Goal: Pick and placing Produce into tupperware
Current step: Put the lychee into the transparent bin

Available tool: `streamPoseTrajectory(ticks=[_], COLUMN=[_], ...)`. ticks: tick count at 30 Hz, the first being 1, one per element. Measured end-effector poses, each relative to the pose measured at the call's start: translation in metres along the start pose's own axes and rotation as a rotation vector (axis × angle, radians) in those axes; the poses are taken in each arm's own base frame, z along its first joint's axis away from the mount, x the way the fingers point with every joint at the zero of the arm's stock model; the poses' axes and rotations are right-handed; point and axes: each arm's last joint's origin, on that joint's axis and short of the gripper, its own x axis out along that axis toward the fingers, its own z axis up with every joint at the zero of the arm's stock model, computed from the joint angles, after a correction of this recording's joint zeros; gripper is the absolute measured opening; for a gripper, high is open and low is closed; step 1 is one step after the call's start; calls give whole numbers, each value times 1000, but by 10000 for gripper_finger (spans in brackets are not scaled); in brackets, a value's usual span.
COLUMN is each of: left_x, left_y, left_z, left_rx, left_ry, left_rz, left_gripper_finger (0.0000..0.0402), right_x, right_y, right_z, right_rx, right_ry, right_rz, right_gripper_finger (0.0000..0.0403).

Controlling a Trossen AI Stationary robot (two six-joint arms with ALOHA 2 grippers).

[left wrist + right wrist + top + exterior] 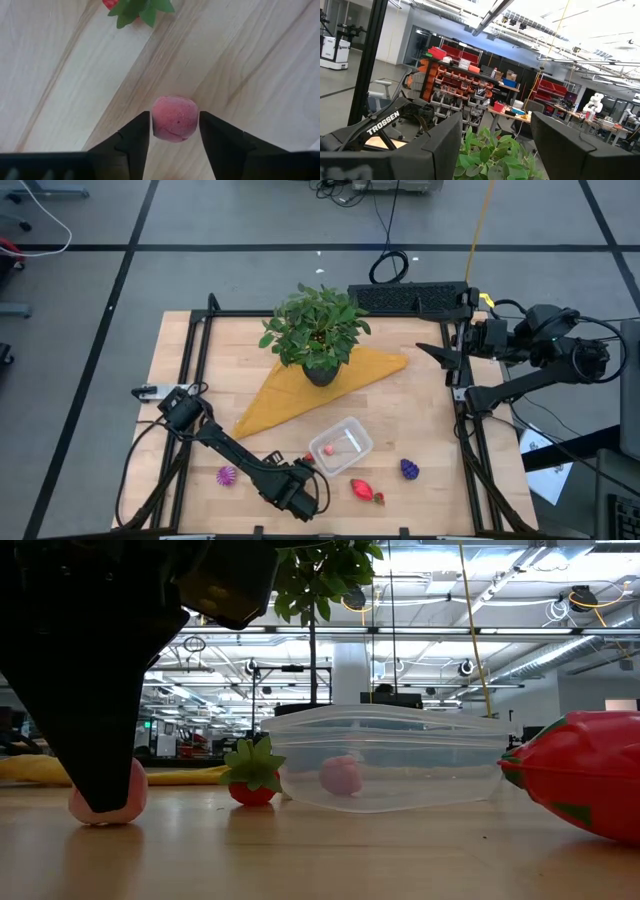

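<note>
My left gripper [174,131] is low over the table's near edge [302,478], in front of the clear tupperware [341,446], with a pink round piece [174,119] between its fingers. The tupperware [390,768] stands flat on the table and holds another pink piece [341,775]. A small leafy strawberry [252,780] lies on the table by its near-left corner. A bigger red fruit [366,491], a purple knobbly piece [410,470] and a magenta spiky piece [227,475] also lie on the wood. My right gripper [495,145] waits open, raised at the right edge [442,356]. My left gripper pinches the pink round piece at its two sides [156,120] between the free ends of its fingers. The fingers [95,770] come from above, pointing down. The piece's underside [118,817] sits on the table.
A leafy potted plant [318,332] stands on a yellow cloth [300,390] at the table's far middle. A black keyboard [410,298] lies beyond the far edge. Bare wood stretches to the left of the cloth and to the right of the tupperware.
</note>
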Motion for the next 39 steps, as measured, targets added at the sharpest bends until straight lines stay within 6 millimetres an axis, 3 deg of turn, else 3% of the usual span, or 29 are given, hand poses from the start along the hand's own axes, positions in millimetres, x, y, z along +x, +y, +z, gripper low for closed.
streamPoseTrajectory(ticks=[15,26,39], left_x=[0,1,-7], left_y=[0,2,6], left_z=[0,4,7], left_rx=[13,15,11], left_ry=[0,30,32], left_rz=[0,-6,-13], left_gripper_finger=[119,148,137], right_x=[0,0,0], right_y=[0,0,0], right_z=[0,0,0], right_rx=[0,0,-3], right_ry=[0,0,0], right_rz=[0,0,0], right_gripper_finger=[228,228,228])
